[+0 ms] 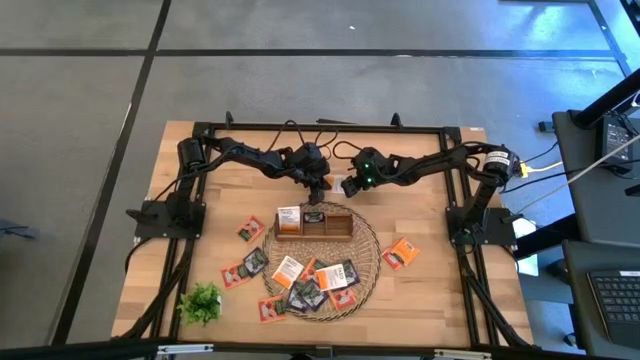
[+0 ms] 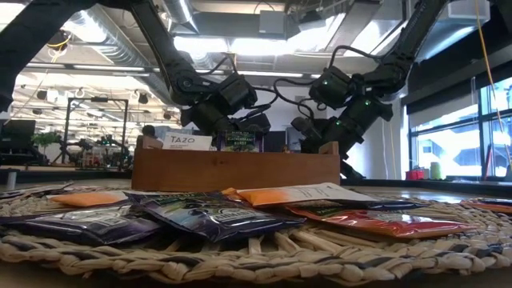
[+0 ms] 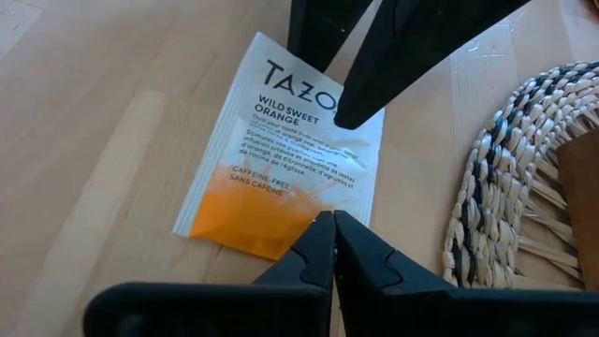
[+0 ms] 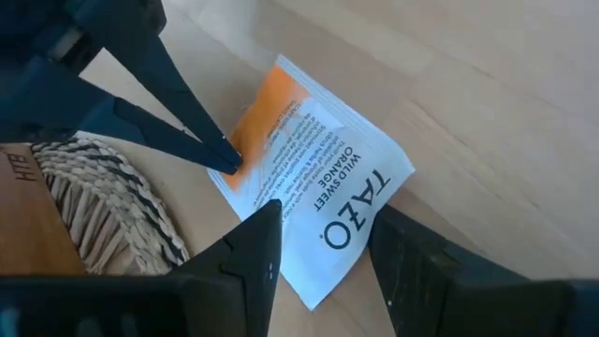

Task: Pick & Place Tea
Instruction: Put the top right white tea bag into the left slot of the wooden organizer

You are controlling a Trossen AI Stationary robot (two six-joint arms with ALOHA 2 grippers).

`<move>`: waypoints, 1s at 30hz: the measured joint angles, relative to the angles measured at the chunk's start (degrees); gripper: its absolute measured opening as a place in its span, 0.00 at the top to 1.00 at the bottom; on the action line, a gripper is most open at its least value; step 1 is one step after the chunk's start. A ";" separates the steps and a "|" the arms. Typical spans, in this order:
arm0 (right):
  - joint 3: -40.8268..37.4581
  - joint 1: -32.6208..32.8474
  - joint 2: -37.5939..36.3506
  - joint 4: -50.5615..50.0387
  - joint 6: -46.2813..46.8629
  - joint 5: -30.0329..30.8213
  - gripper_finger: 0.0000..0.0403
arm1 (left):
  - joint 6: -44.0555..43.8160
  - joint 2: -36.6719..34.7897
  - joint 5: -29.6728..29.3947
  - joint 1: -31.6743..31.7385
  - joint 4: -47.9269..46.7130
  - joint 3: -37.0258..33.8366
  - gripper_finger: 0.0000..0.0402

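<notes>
A white-and-orange tea sachet (image 3: 281,150) lies flat just past the far rim of the round wicker mat (image 1: 368,262); it also shows in the right wrist view (image 4: 318,159). Whether it rests on the table or hangs just above it, I cannot tell. My left gripper (image 3: 332,234) is shut at its orange end, and shows in the high view (image 1: 318,188). My right gripper (image 4: 323,243) is open, with its fingers standing over the sachet's white printed end; it shows in the high view (image 1: 350,185). Several more sachets (image 1: 300,280) lie on the mat. My left gripper has its two shut fingertips on the sachet's orange end (image 3: 304,217), at that edge. The fingers slant down toward it from the table's left. The fingertips cover the edge, so I cannot tell whether they pinch it or press on it.
The wooden three-compartment tray (image 1: 340,236) stands on the mat's far part, with a sachet upright in its left compartment (image 1: 288,218) and a dark one in the middle (image 1: 313,214). Loose sachets lie on the table (image 1: 400,253) (image 1: 250,230). A green sprig (image 1: 202,300) lies near left.
</notes>
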 joint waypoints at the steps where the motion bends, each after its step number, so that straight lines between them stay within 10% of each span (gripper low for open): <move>1: 0.03 0.00 -0.02 -0.15 0.10 0.00 0.60 | 0.00 0.00 -0.02 0.00 0.00 0.00 1.00; 20: -0.08 0.02 -0.02 -1.04 -1.56 1.37 0.98 | 0.18 0.00 -0.09 0.00 0.04 0.00 1.00; 30: -0.12 -0.15 -2.82 -2.55 -7.53 0.75 0.99 | 0.05 -3.97 0.06 1.50 -3.00 -0.15 1.00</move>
